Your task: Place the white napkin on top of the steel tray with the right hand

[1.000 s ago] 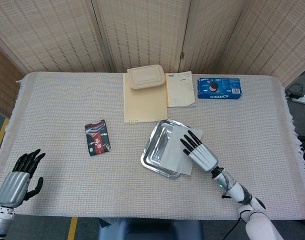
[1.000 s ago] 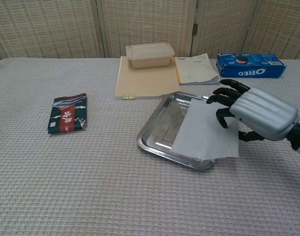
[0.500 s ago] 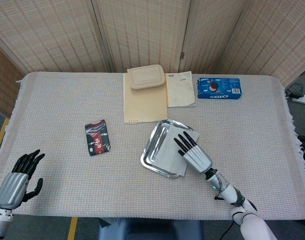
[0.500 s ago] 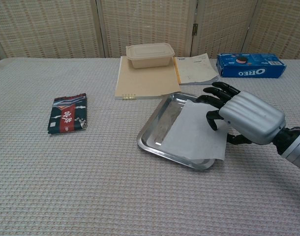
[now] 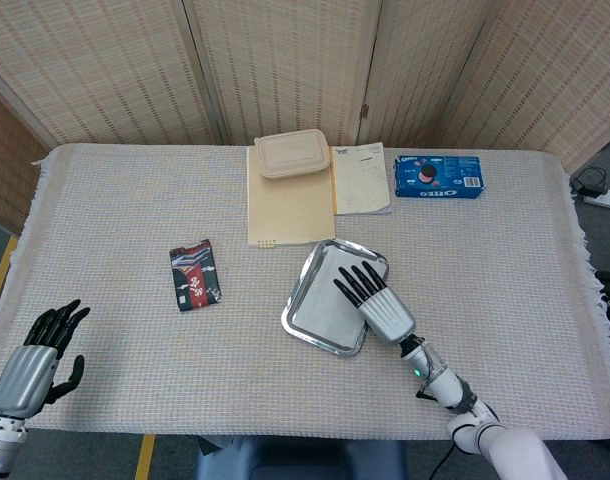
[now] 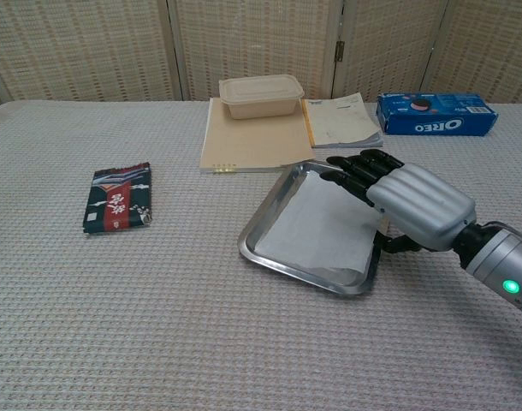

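Observation:
The white napkin (image 5: 330, 300) (image 6: 317, 227) lies nearly flat inside the steel tray (image 5: 295, 318) (image 6: 252, 248) at the table's middle. My right hand (image 5: 377, 305) (image 6: 406, 201) reaches over the tray's right side. Its dark fingers lie stretched on top of the napkin's right edge and the thumb sits below that edge, so it still holds the napkin. My left hand (image 5: 35, 360) rests far off at the near left corner of the table, fingers apart, holding nothing; only the head view shows it.
Behind the tray lie a tan folder (image 5: 288, 205) with a beige lunch box (image 5: 292, 153) (image 6: 261, 95) on it and a booklet (image 5: 360, 178). A blue Oreo box (image 5: 438, 176) (image 6: 432, 113) sits at the back right. A patterned pouch (image 5: 195, 275) (image 6: 117, 198) lies to the left.
My right hand has slid left over the tray, dragging the napkin with it. The napkin, which overhung the tray's right rim, now lies within the tray. The left hand has stayed still.

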Motion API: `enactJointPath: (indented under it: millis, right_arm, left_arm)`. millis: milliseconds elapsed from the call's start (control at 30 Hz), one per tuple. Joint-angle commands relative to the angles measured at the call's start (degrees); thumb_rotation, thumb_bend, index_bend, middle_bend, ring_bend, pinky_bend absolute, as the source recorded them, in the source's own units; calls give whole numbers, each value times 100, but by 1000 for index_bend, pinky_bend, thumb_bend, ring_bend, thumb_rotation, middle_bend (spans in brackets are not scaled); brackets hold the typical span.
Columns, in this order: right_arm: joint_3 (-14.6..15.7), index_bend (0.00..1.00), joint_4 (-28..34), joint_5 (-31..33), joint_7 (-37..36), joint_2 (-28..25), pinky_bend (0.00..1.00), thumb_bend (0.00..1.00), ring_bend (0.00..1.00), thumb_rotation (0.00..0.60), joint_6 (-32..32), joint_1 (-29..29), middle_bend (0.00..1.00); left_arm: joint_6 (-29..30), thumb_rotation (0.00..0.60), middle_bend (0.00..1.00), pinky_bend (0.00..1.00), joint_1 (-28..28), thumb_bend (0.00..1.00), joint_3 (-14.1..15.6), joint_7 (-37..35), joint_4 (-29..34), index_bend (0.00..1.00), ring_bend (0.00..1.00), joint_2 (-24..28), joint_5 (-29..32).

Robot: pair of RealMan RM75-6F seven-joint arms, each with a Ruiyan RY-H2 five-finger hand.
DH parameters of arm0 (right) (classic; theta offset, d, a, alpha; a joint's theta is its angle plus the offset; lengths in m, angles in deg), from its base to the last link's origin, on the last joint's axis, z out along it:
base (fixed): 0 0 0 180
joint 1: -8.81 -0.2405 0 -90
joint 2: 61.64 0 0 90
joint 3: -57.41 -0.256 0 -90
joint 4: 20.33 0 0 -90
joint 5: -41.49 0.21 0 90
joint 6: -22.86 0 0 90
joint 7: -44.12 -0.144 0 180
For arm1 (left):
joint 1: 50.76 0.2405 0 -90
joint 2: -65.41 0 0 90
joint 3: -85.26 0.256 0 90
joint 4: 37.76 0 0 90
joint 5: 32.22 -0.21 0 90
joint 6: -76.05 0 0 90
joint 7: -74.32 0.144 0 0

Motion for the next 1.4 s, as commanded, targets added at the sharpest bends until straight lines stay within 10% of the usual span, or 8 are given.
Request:
enactJointPath:
  millis: [33, 500, 833, 1400]
  right_arm:
    - [-92, 0, 646, 109, 390, -297, 0, 550, 0, 600, 390, -151, 0]
    - [-598, 0, 3658, 960, 2848, -1602, 0, 545, 0, 600, 1960, -531, 0]
    - [-1134, 0, 5984, 2921, 5427, -2727, 0, 436, 0, 600, 2896, -875, 0]
    - [-1135, 0, 6247, 6058, 7388, -2368, 0, 261, 0, 600, 2631, -2166, 0]
  left_arm:
    - [-7, 600, 0, 0, -2, 673, 4, -8, 4, 0, 0, 7, -4]
    - [-33, 600, 0, 0, -22, 673, 22, -116, 2, 0, 0, 46, -38]
    - [-66, 600, 0, 0, -27, 673, 46, -114, 19, 0, 0, 72, -48]
    - [-30, 600, 0, 0, -27, 670, 66, -63, 5, 0, 0, 85, -121]
